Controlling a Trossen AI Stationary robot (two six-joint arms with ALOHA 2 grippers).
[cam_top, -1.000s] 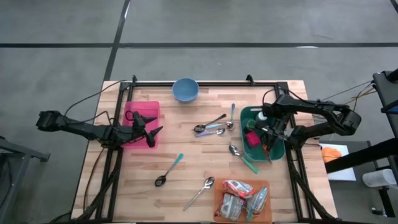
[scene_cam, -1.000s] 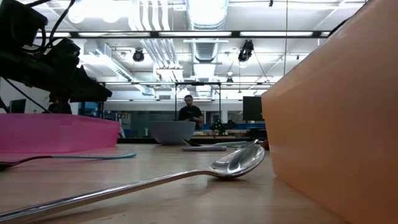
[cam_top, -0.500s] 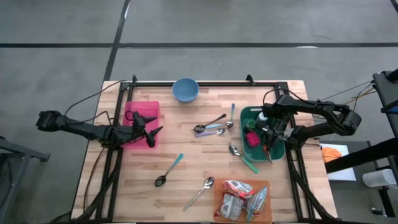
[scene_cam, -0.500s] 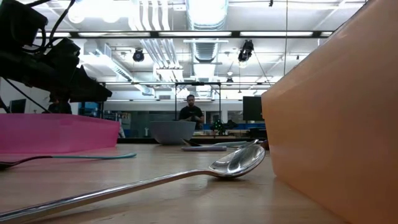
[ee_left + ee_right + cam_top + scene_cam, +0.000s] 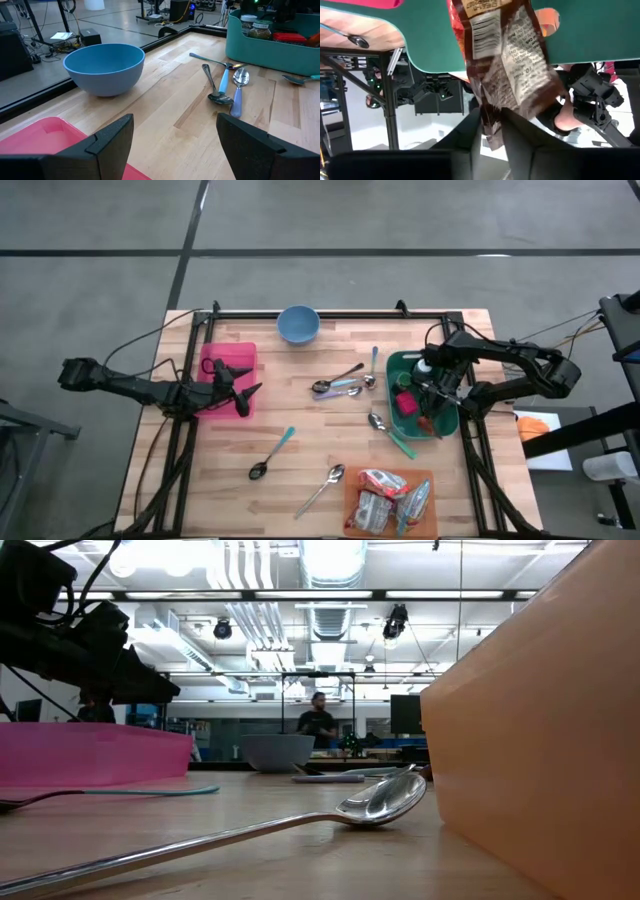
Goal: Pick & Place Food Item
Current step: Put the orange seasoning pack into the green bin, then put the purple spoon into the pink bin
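Note:
A brown-and-red snack packet (image 5: 507, 55) sticks out from my right gripper (image 5: 491, 119), which is starting to open on it at the near end of the teal bin (image 5: 412, 361). In the high view the packet (image 5: 430, 424) shows at the bin's near wall, below my right gripper (image 5: 434, 408). The bin also holds a pink item (image 5: 405, 402) and a white-capped bottle (image 5: 424, 367). More packets lie in the orange tray (image 5: 352, 480). My left gripper (image 5: 247, 392) stands open over the pink bin (image 5: 228, 356), with nothing between its fingers (image 5: 112, 137). My right gripper is loosening its two fingers from the packet's narrow sealed end (image 5: 492, 131). The fingers point toward the table's near edge, slanting a little down. The packet reaches out ahead of them, its barcode face showing, in front of the teal bin's wall; whether it rests on the bin I cannot tell.
A blue bowl (image 5: 298, 324) stands at the far edge. Several spoons lie on the wood: three by the teal bin (image 5: 345, 383), one (image 5: 388, 432) at its near corner, and two (image 5: 270, 455) (image 5: 322, 488) toward the near edge. In the low view the orange tray's wall (image 5: 540, 720) fills the right.
My right gripper has kept almost still. The packet in it has turned a little, and the high view now shows more of its face at the teal bin's near end than before.

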